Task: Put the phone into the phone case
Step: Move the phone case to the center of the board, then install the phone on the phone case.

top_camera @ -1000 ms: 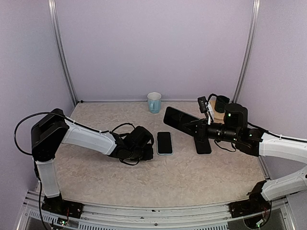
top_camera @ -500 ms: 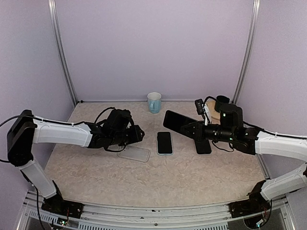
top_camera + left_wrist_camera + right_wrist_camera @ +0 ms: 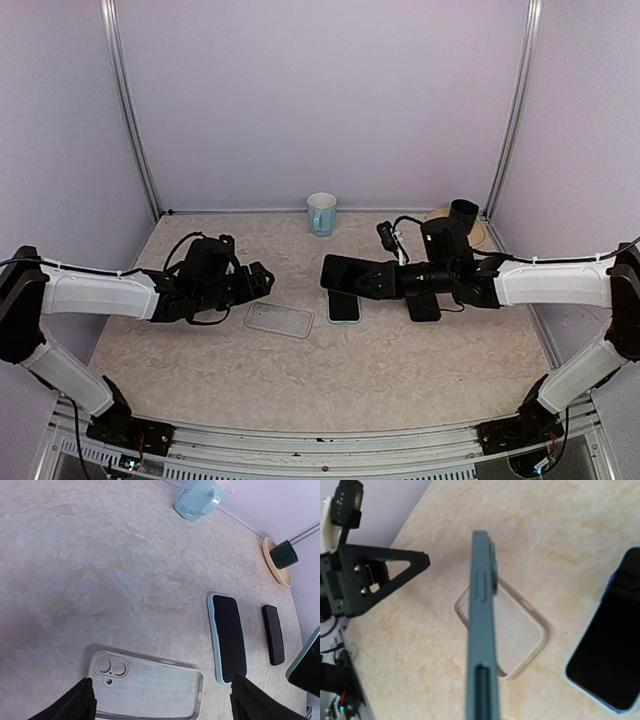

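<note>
Having released the case (image 3: 279,319), the left gripper (image 3: 262,280) stands spread and drawn back, the case lying flat just ahead of its fingertips. The right gripper (image 3: 388,282), pinching the phone (image 3: 348,273), has carried it nearer, so insertion likely comes next.

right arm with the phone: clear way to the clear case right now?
Probably yes. The clear case lies flat with nothing on it; the left jaws stand open beside it, apart. The right jaws, shut on the phone, only need to pass over the blue-cased phone.
</note>
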Robot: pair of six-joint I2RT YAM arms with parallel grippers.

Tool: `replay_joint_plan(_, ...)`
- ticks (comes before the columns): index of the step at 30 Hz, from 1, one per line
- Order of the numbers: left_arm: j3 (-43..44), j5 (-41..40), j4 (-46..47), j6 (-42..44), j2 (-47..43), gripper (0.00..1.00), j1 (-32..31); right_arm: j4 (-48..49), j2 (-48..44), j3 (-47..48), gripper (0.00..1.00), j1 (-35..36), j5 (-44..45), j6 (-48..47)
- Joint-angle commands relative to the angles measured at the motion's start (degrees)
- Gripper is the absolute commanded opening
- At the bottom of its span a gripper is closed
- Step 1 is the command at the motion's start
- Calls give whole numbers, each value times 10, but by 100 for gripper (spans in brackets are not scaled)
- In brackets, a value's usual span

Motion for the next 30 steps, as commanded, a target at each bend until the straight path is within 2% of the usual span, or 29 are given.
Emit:
replay_joint_plan(1,-32,14,58,10,-28,94,18,24,34,38,0,-5,-42,41)
replay_joint_plan(5,-60,18,86,14,-40,99,28,28,68,57,0,-4,-60,63)
replay_joint_plan(18,-137,66,212,0,-33,99,71,2,179,145,0,-3,-118,109)
replay_joint_plan(30,-182,87,294,0,-28,99,105,13,220,181,0,-1,-134,176)
